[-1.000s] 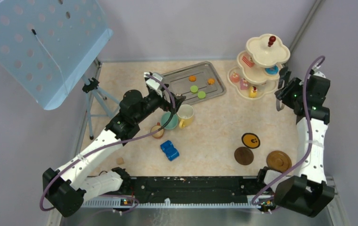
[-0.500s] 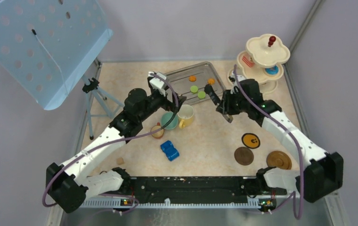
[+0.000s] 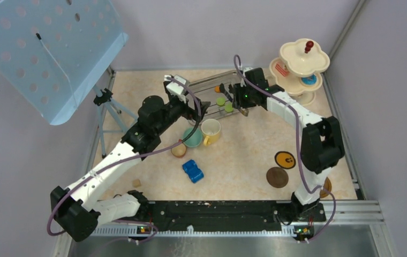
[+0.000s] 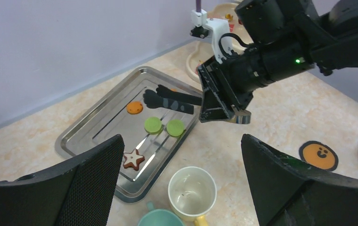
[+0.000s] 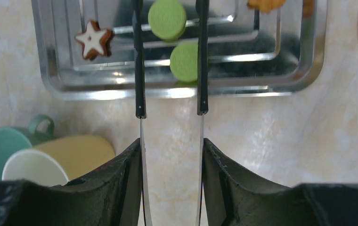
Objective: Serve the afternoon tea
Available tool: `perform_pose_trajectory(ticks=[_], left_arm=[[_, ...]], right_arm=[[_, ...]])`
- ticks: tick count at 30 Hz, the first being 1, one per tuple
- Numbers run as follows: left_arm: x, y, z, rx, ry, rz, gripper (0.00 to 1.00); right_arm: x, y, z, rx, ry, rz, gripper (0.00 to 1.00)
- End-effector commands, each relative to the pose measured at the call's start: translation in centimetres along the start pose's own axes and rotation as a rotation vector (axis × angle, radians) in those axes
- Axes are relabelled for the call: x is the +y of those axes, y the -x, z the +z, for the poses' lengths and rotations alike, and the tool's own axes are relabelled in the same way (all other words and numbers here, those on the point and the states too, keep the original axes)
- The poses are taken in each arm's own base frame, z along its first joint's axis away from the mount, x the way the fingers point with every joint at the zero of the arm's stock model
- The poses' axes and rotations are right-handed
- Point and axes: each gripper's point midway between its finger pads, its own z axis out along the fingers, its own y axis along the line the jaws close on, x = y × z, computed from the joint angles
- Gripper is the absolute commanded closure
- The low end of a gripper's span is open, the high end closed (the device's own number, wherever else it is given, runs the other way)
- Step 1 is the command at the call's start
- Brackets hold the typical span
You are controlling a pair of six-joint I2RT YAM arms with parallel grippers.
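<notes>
My right gripper point(image 5: 171, 146) is shut on black-tipped metal tongs point(image 5: 140, 70), its fingers pressing the two arms. The tongs reach over the steel tray point(image 5: 45, 70), where one green macaron point(image 5: 167, 19) lies between the arms and another point(image 5: 184, 62) sits under the right arm. A star cookie point(image 5: 92, 39) and an orange cookie point(image 4: 134, 108) also lie in the tray. My left gripper point(image 4: 181, 141) hangs open and empty above the yellow-and-cream mug point(image 4: 192, 193) and teal cup point(image 4: 160, 219). The small brown cup point(image 3: 179, 149) stands nearby. The cream tiered stand point(image 3: 300, 67) holds cakes at back right.
Brown coasters point(image 3: 277, 177) and a smiley-faced one point(image 3: 285, 159) lie at front right. A blue toy car point(image 3: 193, 171) sits in front of the cups. A tripod point(image 3: 105, 101) with a perforated blue panel stands at back left. Walls close in on the table.
My right arm has swung left from beside the tiered stand to over the tray, carrying the tongs. My left gripper has shifted slightly toward the tray.
</notes>
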Motion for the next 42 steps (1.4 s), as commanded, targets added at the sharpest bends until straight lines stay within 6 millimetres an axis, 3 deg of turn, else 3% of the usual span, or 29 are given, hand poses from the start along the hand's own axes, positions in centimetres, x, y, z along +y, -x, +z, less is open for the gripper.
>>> perform_pose_trajectory(ticks=[1, 9, 16, 26, 42], left_arm=[[1.1, 2.0, 0.1, -0.048, 0.05, 0.086, 0.01], [2.1, 0.5, -0.8, -0.05, 0.096, 0.134, 0.01], [2.4, 1.1, -2.1, -0.079, 0.118, 0.148, 0.01], [2.1, 0.9, -2.1, -0.079, 0.1, 0.137, 0.01], [1.9, 0.9, -2.1, -0.081, 0.091, 0.128, 0.01]], right_arm=[[0.0, 4.3, 1.7, -0.061, -0.062, -0.08, 0.56], [-0.6, 4.8, 4.6, -0.027, -0.109, -0.126, 0.53], [-0.5, 4.3, 6.7, 0.017, -0.14, -0.177, 0.52], [0.0, 4.1, 9.0, 0.04, -0.159, -0.22, 0.5], [-0.6, 3.4, 10.3, 0.102, -0.252, -0.367, 0.51]])
